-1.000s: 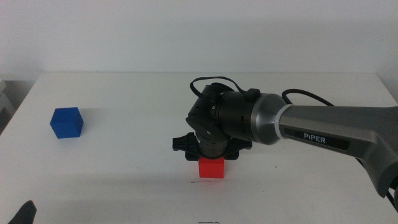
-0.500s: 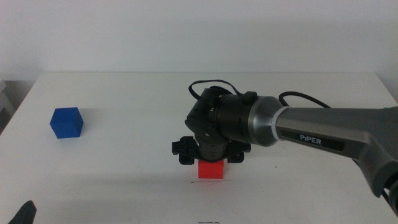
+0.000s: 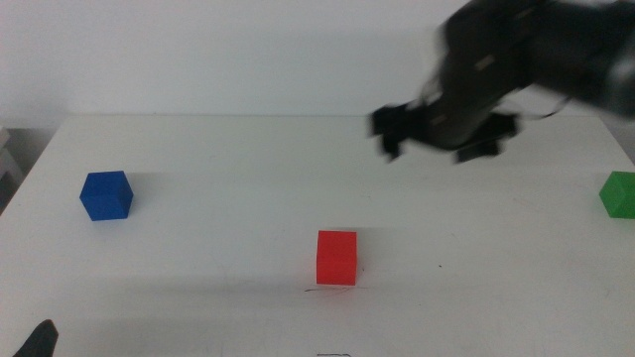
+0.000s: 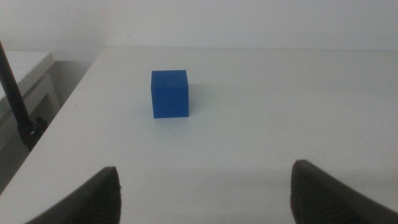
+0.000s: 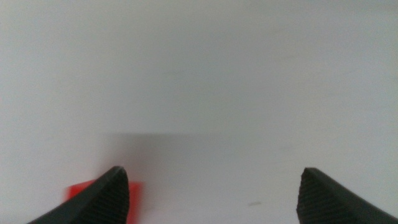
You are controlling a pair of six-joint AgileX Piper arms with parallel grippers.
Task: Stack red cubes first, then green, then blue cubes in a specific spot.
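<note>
The red cube (image 3: pixel 336 257) stands alone on the white table, right behind a thin dark scribbled line (image 3: pixel 317 290) that marks the spot. A corner of the red cube (image 5: pixel 106 190) shows in the right wrist view. My right gripper (image 3: pixel 444 134) is blurred, up in the air behind and to the right of the red cube, open and holding nothing. The green cube (image 3: pixel 619 193) sits at the table's right edge. The blue cube (image 3: pixel 106 194) (image 4: pixel 170 93) rests at the far left. My left gripper (image 4: pixel 205 196) waits open near the front left corner, facing the blue cube.
The white table (image 3: pixel 218 238) ends at a pale wall behind. In the left wrist view a dark stand (image 4: pixel 15 99) rises beside the table's left edge.
My right gripper has let go of the red cube, opened, and swung up and away to the right. The red cube stays by the mark. The green cube is now uncovered.
</note>
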